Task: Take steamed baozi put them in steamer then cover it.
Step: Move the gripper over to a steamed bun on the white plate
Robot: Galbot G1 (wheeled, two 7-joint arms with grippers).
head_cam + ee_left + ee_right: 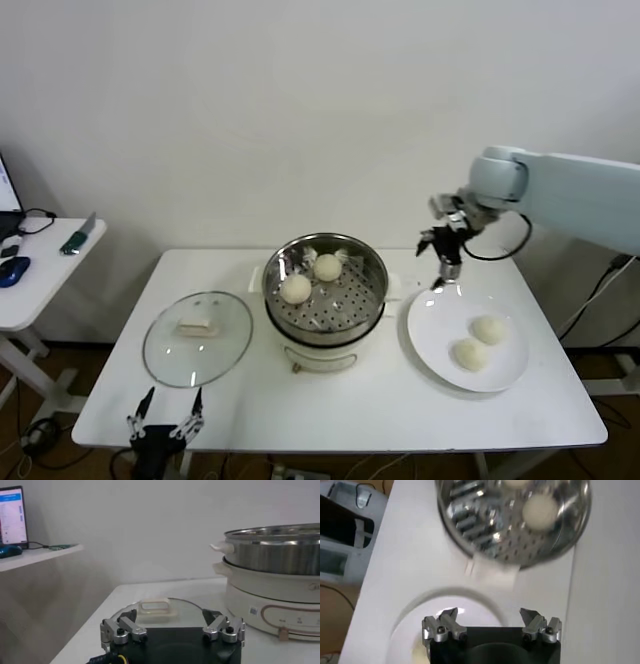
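Cream-white dough buns: two in the round perforated stainless-steel steamer (325, 290), two (478, 342) on the flat white plate (432, 330) at the table's right. Right gripper (444, 262), jaws wide and empty, hangs over the plate's far rim; the plate buns lie below and nearer the robot. Clear glass lid (198, 338) rests left of the steamer. Left gripper (165, 422), also open and empty, waits at the table's near edge just before the lid. No obstruction seen.

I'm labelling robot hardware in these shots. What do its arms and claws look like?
The right arm has a smooth, pale blue-grey rounded shell, with black cable looping at the wrist. The right claw is black, with silvery metal finger links and screws in the wrist views. The left claw matches: a black body and thin dark fingers with silvery metal links. No markings show.
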